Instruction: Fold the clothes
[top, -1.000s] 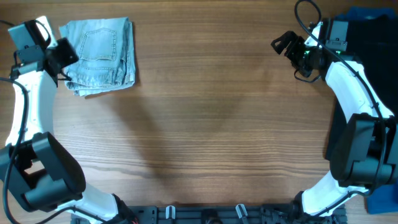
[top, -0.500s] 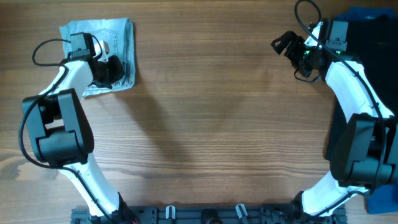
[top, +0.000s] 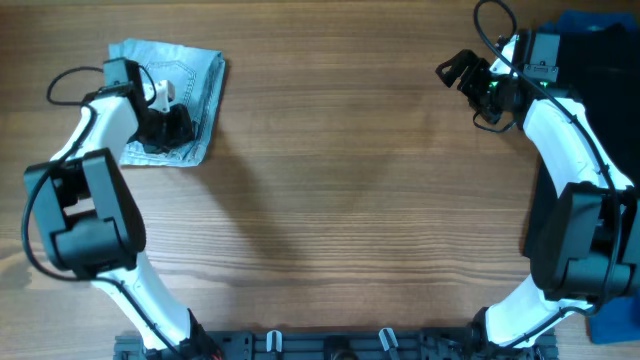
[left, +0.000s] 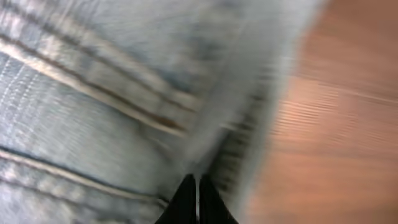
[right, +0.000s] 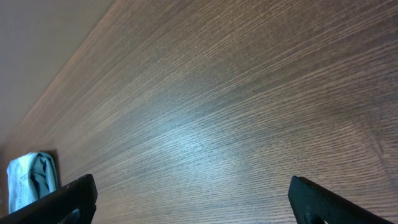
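Note:
The light blue denim shorts (top: 200, 85) lie folded in a bundle at the table's far left. My left gripper (top: 170, 128) is down on the bundle's near right part. In the left wrist view its fingertips (left: 198, 186) are closed together at a fold edge of the denim (left: 93, 112), pressing on it. My right gripper (top: 450, 70) is open and empty at the far right, above bare wood. In the right wrist view its fingers (right: 199, 199) are spread wide, and the shorts (right: 31, 177) show small and far off at the left.
A black garment (top: 600, 90) and a royal-blue garment (top: 585, 22) lie at the table's right edge behind the right arm. Another blue piece (top: 620, 325) sits at the near right corner. The wooden table (top: 340, 200) stretches between the arms.
My left arm swung in onto the shorts. The bundle has since shifted a little right and toward me and turned slightly. The right arm has not moved.

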